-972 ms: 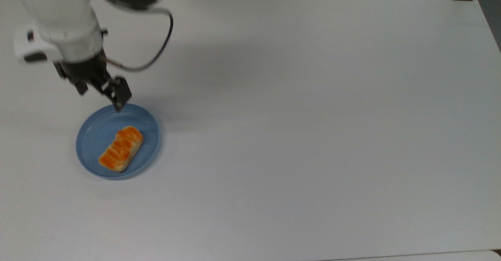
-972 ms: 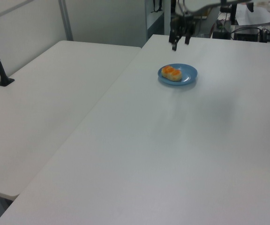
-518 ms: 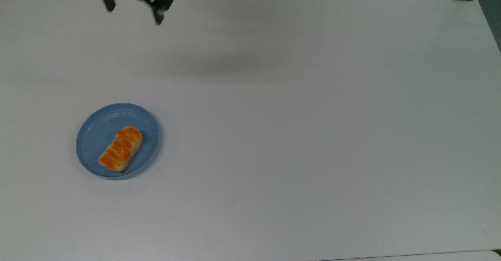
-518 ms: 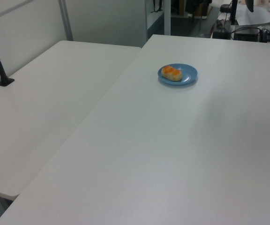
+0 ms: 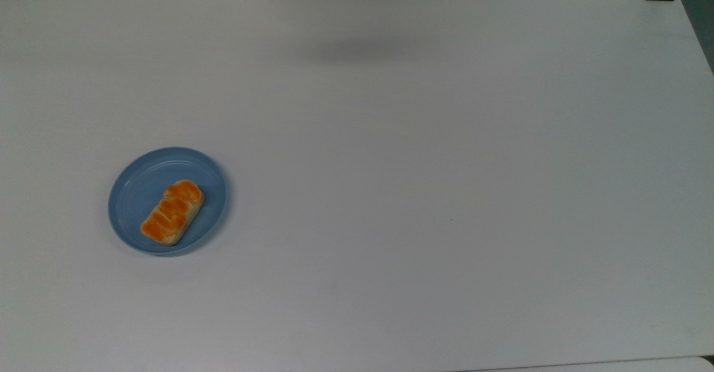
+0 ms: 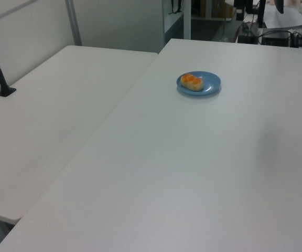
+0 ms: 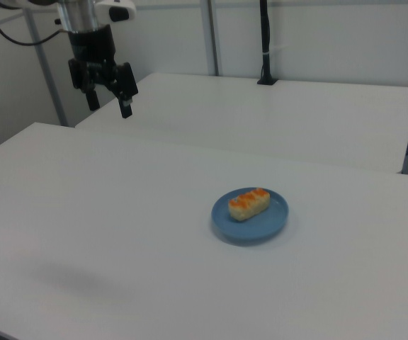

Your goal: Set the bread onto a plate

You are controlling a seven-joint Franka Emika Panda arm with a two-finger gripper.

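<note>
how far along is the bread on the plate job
It looks done: the bread lies flat inside the rim of the blue plate, resting on it with nothing else touching. Nothing is in hand: in the right view the hand hangs open and empty above the white table, far off toward the right view's upper left, well apart from the plate. Nothing looks left to do.

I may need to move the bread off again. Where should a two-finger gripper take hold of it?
Probably at mid-length, straight down from above, fingers closing across the bread's narrow width on its pale long sides. It lies flat and diagonal on the plate, whose rim would hinder a side approach.
</note>
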